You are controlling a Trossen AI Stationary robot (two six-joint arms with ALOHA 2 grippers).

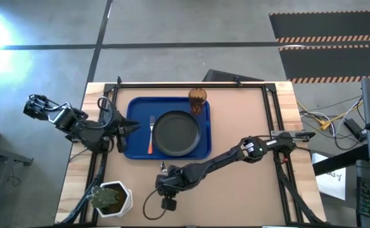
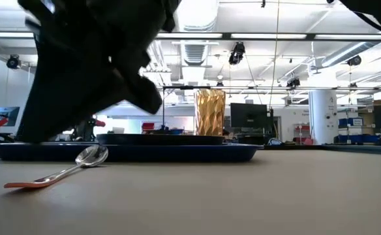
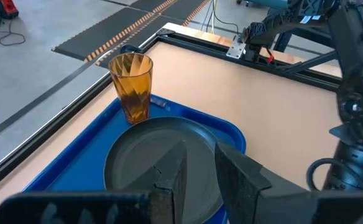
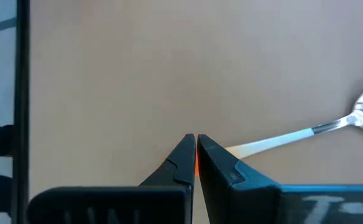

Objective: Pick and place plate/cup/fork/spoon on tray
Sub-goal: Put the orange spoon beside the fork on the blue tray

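The blue tray (image 1: pixel 134 152) lies left of the table's middle. On it rest the dark plate (image 1: pixel 176 133), the fork (image 1: pixel 151 134) left of the plate, and the amber cup (image 1: pixel 197 99), upright at the tray's far right corner. The spoon (image 2: pixel 53 175) lies flat on the bare table in front of the tray, its orange handle end (image 4: pixel 196 163) under my right gripper (image 4: pixel 196 144). That gripper is shut, points down and hangs just above the handle. My left gripper (image 3: pixel 200 180) is open and empty at the tray's left edge.
A white pot with a green plant (image 1: pixel 112 197) stands at the table's near left corner. A black frame (image 1: pixel 191 83) runs along the table's far and side edges. Bare tabletop (image 1: pixel 248 114) lies right of the tray.
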